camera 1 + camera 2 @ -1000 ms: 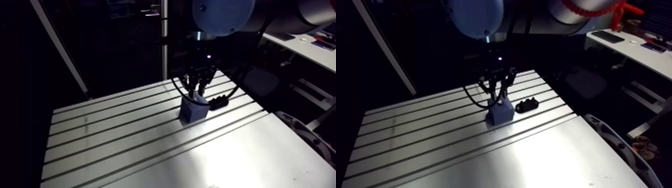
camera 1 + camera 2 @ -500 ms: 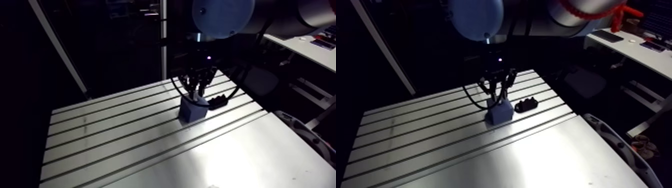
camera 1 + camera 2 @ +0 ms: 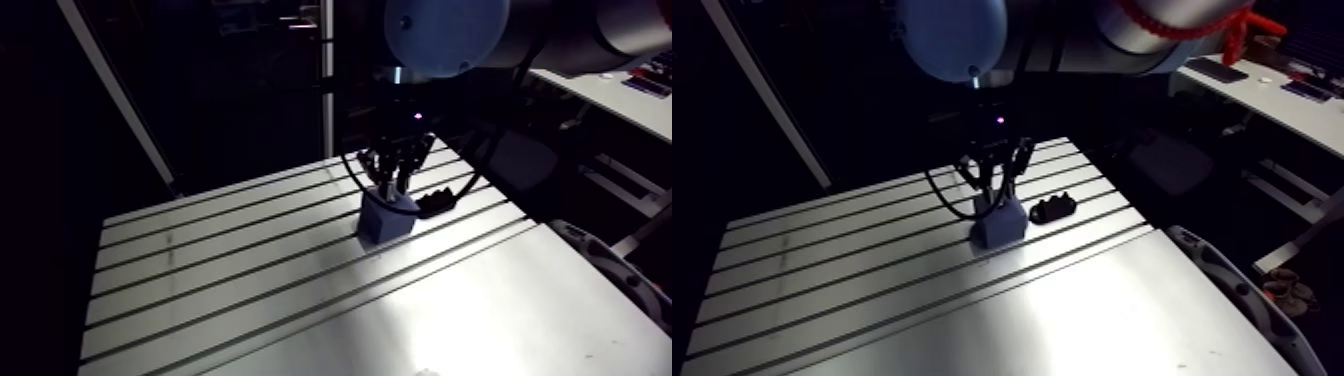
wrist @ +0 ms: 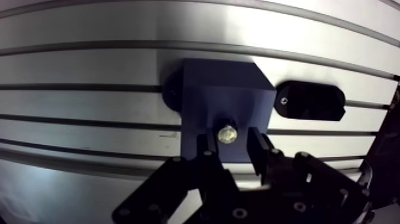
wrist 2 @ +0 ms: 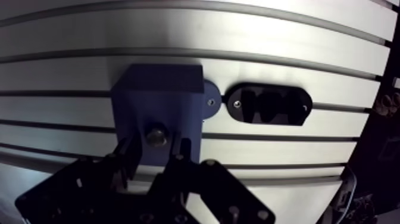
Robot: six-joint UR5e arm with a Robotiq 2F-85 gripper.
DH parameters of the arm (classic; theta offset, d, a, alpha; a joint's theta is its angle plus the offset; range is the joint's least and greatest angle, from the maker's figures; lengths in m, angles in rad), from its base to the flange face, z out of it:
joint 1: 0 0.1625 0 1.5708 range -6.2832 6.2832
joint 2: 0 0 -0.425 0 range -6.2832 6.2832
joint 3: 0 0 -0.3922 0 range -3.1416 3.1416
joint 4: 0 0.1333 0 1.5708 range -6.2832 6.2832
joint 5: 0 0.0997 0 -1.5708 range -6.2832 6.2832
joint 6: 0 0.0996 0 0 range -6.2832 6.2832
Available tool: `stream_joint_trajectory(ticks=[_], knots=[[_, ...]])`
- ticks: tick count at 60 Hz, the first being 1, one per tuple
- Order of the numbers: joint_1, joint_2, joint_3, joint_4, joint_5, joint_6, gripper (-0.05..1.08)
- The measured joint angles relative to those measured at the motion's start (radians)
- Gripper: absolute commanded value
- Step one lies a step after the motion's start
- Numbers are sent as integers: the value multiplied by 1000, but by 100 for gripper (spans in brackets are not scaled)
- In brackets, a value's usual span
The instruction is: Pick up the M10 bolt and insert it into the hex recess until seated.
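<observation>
Slotted aluminium tabletop, long slots running across it, glare on the near part. Small blue block stands on the tabletop toward the far side. Gripper comes straight down over the block's top, tip at or just above it; contact too small to tell. Low black fixture lies just beside the block, narrow gap between them. Light-blue joint cap at the view's top, above the gripper. Violet light glows on the wrist.
</observation>
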Motion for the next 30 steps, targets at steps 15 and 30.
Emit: stream_joint_trajectory(ticks=[15, 30], knots=[[1, 2, -1, 0, -1, -3, 59], [1, 2, -1, 0, -1, -4, 60]])
